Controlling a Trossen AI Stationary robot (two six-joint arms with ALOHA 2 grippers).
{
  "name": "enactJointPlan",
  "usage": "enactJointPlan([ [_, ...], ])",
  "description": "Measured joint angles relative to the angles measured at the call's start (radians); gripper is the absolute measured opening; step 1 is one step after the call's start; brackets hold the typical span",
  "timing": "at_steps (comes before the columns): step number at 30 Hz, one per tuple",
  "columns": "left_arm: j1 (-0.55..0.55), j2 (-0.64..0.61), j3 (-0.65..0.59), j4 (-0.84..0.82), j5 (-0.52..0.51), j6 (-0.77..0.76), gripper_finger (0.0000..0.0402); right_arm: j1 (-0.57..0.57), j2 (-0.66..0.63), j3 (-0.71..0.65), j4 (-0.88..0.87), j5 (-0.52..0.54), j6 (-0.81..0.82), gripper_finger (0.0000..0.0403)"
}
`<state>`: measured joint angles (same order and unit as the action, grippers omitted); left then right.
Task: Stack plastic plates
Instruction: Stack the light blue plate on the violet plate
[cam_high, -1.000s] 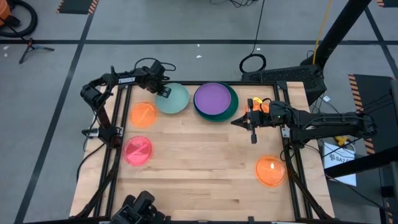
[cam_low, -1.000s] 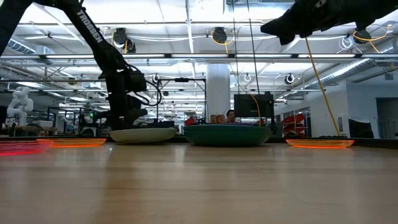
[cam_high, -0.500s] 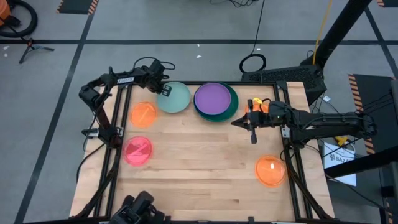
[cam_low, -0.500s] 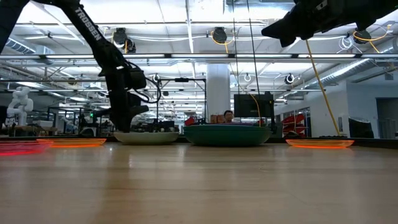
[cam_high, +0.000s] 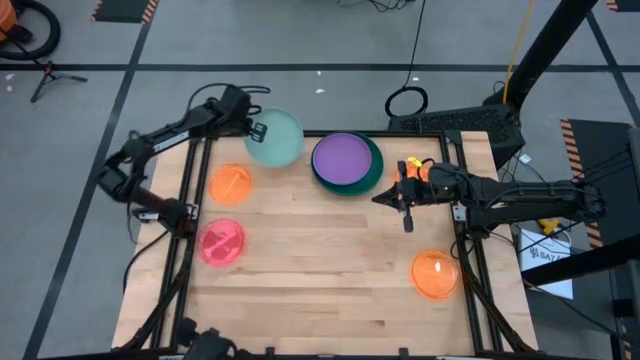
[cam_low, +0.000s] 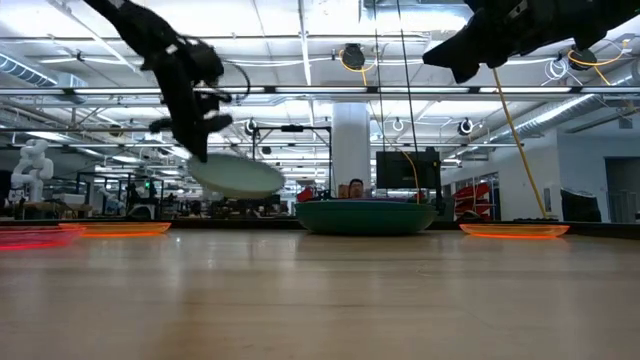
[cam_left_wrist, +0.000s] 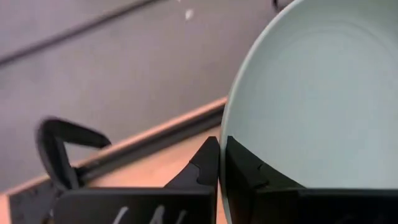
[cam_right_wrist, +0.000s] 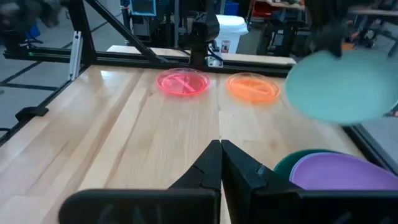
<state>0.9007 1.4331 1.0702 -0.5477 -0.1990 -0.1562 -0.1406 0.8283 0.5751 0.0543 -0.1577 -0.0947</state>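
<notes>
My left gripper is shut on a mint plate, which hangs above the table's far left part. A purple plate lies in a dark green plate at the far middle. Three translucent orange plates and a pink plate lie flat on the wood. My right gripper is shut with nothing in it. It hovers high over the table just right of the purple plate, pointing toward the table's left edge. My left gripper pinches the mint plate's rim on the plate's left side, one finger over the inner face and one on the outside. The fingers come from the table's left, slanting down. The plate is lifted clear of the table and tilted, its free side lower.
Black frame rails run along the table's left and right edges. Bare wood takes up the middle and the near part. Beyond the far edge stand shelves and machines.
My left gripper has taken hold of the mint plate's rim and gone up and a little toward the far edge. The plate, which lay flat on the table, now hangs clear of it and tilted.
</notes>
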Motion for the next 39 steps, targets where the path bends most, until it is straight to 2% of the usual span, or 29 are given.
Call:
enactJointPlan([
  [7,-0.165,-0.161,0.0,0.002,-0.079,0.004,0.001,0.0,0.031,0.0,0.0,0.004,0.031,0.0],
  [12,-0.342,-0.176,0.0,0.004,-0.115,-0.015,0.001,0.001,0.07,0.0,0.001,0.067,0.084,0.0],
  [18,-0.571,-0.154,0.0,0.042,-0.317,-0.091,0.001,0.001,0.128,0.0,0.003,0.241,0.227,0.0007],
  [21,-0.686,-0.153,0.002,0.093,-0.413,-0.127,0.001,0.0,0.163,0.0,0.041,0.265,0.233,0.003],
  [26,-0.842,-0.117,0.001,0.084,-0.572,-0.181,0.001,0.001,0.212,0.001,0.213,0.266,0.227,0.0082],
  [30,-0.927,-0.077,0.0,0.062,-0.675,-0.229,0.001,0.014,0.247,0.002,0.308,0.268,0.17,0.0117],
  [34,-0.975,-0.031,-0.001,0.092,-0.709,-0.245,0.001,0.043,0.301,0.002,0.397,0.273,0.104,0.0139],
  [39,-0.997,0.024,0.0,0.124,-0.714,-0.26,0.001,0.078,0.341,0.024,0.437,0.411,0.097,0.0142],
])
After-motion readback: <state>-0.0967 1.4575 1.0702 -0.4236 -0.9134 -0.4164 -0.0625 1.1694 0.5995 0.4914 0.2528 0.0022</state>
